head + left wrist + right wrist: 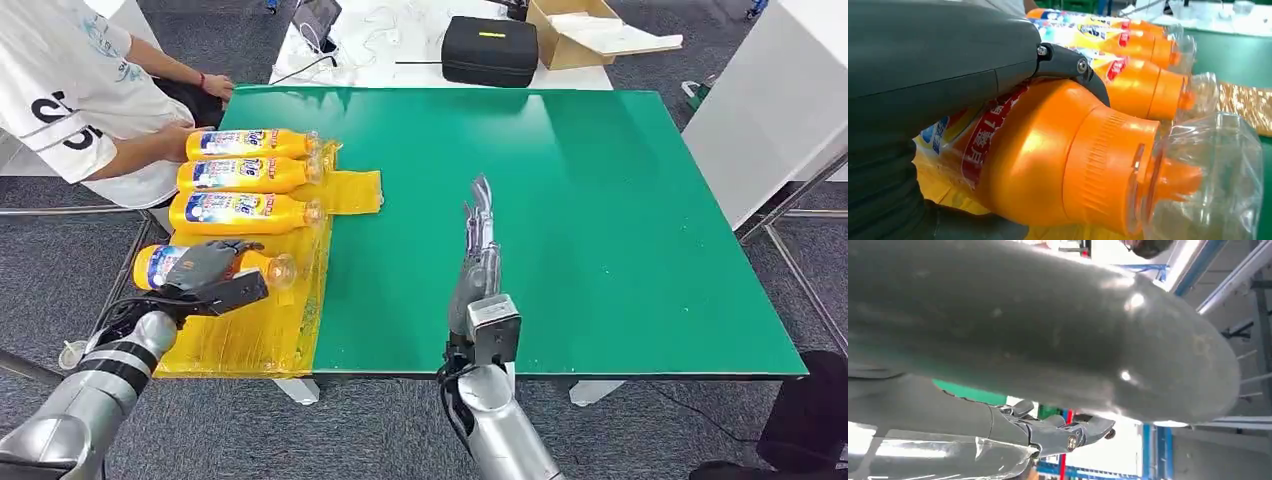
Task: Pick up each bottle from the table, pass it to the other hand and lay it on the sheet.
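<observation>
The fourth bottle (175, 265) lies at the near end of the yellow sheet (245, 340), and the left hand (205, 270) grips its body. If you release it tilted, it may roll toward the near edge of the green table (620, 240). The right hand (478, 262) hangs empty, fingers straight.

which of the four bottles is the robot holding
The bottle nearest the robot, gripped by the left hand; the other three bottles lie free farther along the sheet.
</observation>
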`<state>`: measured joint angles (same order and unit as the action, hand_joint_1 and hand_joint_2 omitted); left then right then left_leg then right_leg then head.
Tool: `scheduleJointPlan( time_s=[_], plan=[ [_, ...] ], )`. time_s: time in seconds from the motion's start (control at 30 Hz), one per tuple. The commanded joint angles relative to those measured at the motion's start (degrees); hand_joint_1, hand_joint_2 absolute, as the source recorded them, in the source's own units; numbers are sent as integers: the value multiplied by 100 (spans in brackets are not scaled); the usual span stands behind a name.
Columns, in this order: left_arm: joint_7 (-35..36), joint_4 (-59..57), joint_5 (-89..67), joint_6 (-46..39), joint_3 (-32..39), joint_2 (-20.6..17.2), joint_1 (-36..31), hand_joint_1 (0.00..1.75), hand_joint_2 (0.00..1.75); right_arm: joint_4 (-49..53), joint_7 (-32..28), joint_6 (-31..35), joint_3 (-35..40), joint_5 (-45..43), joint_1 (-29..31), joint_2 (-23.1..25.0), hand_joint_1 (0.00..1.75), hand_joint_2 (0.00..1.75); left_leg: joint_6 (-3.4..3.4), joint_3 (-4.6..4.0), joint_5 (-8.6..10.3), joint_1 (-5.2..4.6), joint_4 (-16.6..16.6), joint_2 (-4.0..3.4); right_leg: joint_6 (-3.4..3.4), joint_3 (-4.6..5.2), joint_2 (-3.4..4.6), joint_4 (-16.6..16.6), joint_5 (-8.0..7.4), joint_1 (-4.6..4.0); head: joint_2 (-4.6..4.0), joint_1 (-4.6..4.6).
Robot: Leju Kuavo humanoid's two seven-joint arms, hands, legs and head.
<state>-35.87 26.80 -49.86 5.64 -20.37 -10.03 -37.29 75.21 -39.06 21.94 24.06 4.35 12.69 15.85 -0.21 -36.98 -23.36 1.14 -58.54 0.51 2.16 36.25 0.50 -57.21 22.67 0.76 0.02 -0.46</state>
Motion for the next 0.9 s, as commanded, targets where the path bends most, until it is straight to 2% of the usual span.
scheduleJointPlan(
  time_s=[0.03,0.2,0.23,0.43,0.6,0.63,0.7,0.83,0.9],
  plan=[
    [-191,-631,-97,455,-699,-50,78,0,175,-744,50,-158,13,-71,365,-81,0,0,10,47,-9,-3,13,-26,-8,-40,15,15,2,-2,-2,2],
    [-280,-673,-37,583,-751,28,133,0,175,-837,56,-196,14,-81,393,-59,0,0,6,25,-4,-2,6,-9,-4,-20,3,8,2,-1,-2,0],
    [-256,-668,-55,551,-807,33,125,0,175,-889,58,-223,10,-88,416,-52,0,0,9,40,-7,-2,11,-1,-7,-40,-8,12,7,-2,-2,2],
    [-413,-619,312,1123,-933,47,141,0,175,-1059,60,-298,4,-94,472,-16,0,0,8,38,-3,-4,10,-5,-7,-40,-3,11,1,0,0,0],
    [-413,233,1683,1512,-1172,-142,504,0,175,-1138,41,-303,16,-71,483,-1,0,0,7,56,-4,-5,14,-10,-7,-57,3,13,0,2,-2,0],
    [-413,516,2024,1488,-1080,-140,644,0,0,-1148,41,-311,11,-76,477,0,0,0,6,54,-3,-8,12,-2,-4,-56,-2,9,1,6,-2,0],
    [-413,589,2458,1165,-1114,-53,731,0,0,-1144,33,-307,-19,-90,444,10,0,0,6,59,-4,-7,13,5,-4,-65,-5,11,2,5,0,2],
    [-413,980,3459,762,-410,428,868,0,0,-1058,48,-262,-70,-82,348,36,0,0,9,54,-3,-5,10,20,-6,-63,-20,12,6,2,-2,2],
    [-385,1214,4059,741,233,748,899,0,0,-1028,77,-221,-83,-64,306,70,0,0,8,41,0,-7,5,30,-4,-49,-28,6,7,4,-2,2]
  ],
)
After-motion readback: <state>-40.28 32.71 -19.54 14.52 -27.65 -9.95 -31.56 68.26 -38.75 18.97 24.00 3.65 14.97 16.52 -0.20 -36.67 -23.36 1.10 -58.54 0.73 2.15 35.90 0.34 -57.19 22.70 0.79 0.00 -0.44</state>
